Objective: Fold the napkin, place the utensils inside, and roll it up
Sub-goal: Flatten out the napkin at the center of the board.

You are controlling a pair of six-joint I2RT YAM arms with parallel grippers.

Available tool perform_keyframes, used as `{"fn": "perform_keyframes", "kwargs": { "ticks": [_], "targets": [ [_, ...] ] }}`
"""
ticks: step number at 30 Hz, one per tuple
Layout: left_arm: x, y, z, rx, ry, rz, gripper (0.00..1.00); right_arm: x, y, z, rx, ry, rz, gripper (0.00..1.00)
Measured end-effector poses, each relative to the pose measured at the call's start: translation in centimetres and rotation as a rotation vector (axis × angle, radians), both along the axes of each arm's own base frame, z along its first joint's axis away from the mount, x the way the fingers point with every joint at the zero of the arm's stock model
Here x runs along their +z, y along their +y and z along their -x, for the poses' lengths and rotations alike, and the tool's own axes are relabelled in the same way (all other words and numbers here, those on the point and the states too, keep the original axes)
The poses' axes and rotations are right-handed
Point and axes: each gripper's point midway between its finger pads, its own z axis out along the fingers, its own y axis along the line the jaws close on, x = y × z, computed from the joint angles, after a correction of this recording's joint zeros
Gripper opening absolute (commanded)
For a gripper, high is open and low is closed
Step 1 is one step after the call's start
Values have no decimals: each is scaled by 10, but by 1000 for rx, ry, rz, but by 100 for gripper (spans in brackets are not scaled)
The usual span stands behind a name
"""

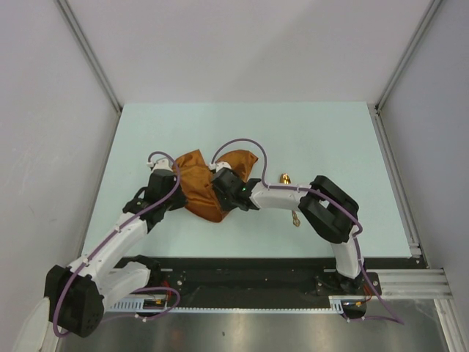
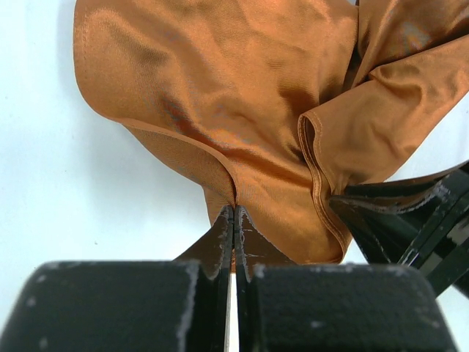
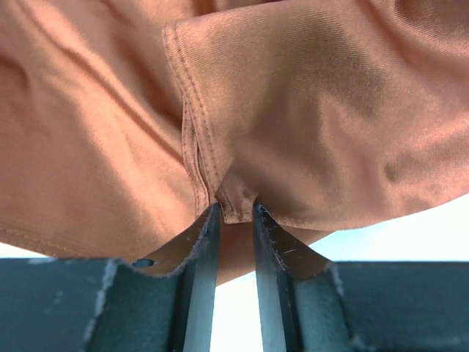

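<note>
From above, the napkin (image 1: 209,183) lies crumpled mid-tabletop (image 1: 330,132) between the left gripper (image 1: 174,192) and the right gripper (image 1: 220,196). The spoon (image 1: 285,177) sits just right of it, partly under the right arm.

The left wrist view shows the left gripper (image 2: 234,213) clamped tight on the napkin's (image 2: 220,88) edge.

In the right wrist view, the right gripper (image 3: 234,209) stands narrow with only a hem corner of the napkin (image 3: 330,110) between its tips. I cannot tell if it is pinched. Such a shallow bite could slip when pulled, leaving the cloth bunched, and the arm could sweep the spoon.

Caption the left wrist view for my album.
Left hand pinching the crumpled orange napkin on a pale table.
</note>
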Motion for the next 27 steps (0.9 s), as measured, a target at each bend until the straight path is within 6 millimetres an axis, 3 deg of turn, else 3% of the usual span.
{"fn": "perform_keyframes", "kwargs": {
  "ticks": [6, 7, 10, 17, 20, 22, 24, 27],
  "targets": [
    [-2, 0, 0, -1, 7, 2, 0, -1, 2, -4, 8, 17, -34, 27],
    [-2, 0, 0, -1, 8, 2, 0, -1, 2, -4, 9, 17, -35, 17],
    [-2, 0, 0, -1, 8, 3, 1, -3, 3, -5, 19, 11, -34, 0],
    [-1, 3, -2, 10, 7, 18, 0, -2, 1, -9, 27, -3, -38, 0],
    [4, 9, -7, 35, -3, 27, 0, 3, -12, -6, 26, -15, -20, 0],
    [17, 16, -12, 61, -21, 23, 1, 18, -26, -5, 15, -42, -8, 0],
    [48, 23, -25, 85, -84, 15, 0, 55, -40, -9, 0, -106, -20, 0],
    [116, 32, -48, 130, -242, 6, 0, 137, -59, -20, -35, -267, -100, 0]
  ]
}}
